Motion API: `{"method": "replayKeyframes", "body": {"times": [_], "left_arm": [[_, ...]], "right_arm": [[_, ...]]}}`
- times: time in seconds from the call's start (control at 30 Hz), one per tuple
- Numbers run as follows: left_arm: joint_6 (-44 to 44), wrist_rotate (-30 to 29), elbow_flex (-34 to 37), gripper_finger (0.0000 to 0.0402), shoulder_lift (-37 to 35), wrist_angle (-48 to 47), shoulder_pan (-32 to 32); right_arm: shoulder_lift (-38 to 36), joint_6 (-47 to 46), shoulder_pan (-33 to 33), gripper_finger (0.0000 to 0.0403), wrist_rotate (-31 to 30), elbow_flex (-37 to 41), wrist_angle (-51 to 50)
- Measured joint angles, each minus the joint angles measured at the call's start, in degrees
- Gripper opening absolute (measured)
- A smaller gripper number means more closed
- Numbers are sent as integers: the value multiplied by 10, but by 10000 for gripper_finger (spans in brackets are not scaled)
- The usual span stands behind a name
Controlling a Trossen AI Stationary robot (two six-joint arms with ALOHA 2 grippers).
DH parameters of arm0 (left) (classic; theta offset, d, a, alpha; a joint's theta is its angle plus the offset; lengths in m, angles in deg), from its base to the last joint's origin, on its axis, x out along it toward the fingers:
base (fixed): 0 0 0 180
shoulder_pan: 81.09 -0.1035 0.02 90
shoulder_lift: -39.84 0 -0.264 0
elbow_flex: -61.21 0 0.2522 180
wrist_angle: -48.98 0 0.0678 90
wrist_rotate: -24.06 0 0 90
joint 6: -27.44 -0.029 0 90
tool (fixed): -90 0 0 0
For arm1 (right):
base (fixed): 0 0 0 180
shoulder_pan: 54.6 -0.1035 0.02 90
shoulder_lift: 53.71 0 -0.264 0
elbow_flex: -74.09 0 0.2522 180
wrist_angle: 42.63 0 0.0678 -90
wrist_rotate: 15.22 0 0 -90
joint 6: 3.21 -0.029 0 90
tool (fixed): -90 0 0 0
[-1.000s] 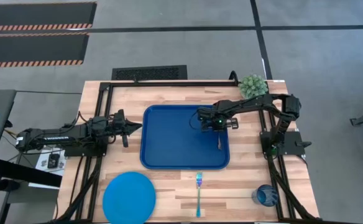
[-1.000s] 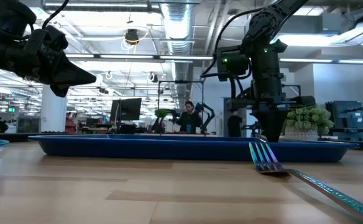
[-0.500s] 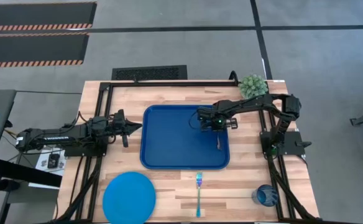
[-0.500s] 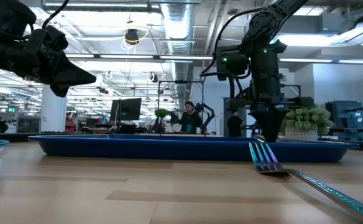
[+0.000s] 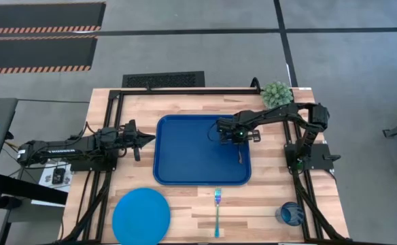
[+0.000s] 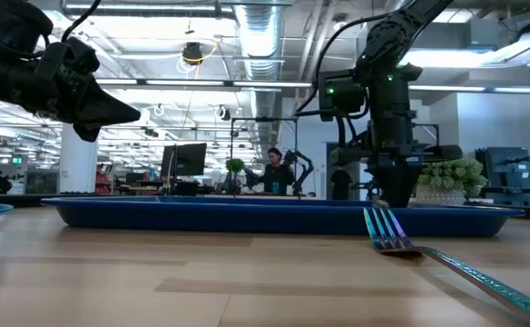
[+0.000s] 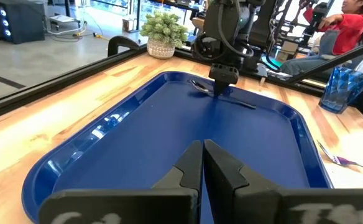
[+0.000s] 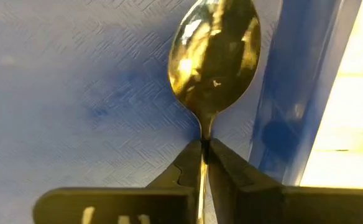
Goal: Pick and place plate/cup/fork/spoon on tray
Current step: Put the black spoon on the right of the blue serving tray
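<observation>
Left hand (image 5: 146, 139): closed, empty, hovering beside tray (image 5: 185, 160). Plate (image 5: 141, 216): on desk (image 5: 266, 204), near edge. Fork (image 5: 217, 211): on desk before tray. Right hand (image 8: 204, 149): pinched on spoon (image 8: 214, 59) neck, spoon lying inside tray by rim. Cup (image 5: 290, 214): desk corner. Risk: spoon dragged along if lifted before release.

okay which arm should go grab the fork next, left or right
Right, probably. The right gripper sits over the tray, shut on the spoon, nearer the fork than the left gripper beside the tray.
</observation>
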Motion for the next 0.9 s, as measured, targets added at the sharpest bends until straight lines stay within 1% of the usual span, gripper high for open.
{"method": "replayKeyframes", "body": {"times": [0.3,0.57,0.9], "left_arm": [[0,0,0,0,0,0,0],[0,0,0,0,0,0,0],[0,0,0,0,0,0,0]], "right_arm": [[0,-5,0,66,0,0,-2],[0,-9,0,67,-5,0,-5],[0,-9,-1,67,-5,0,-38]]}}
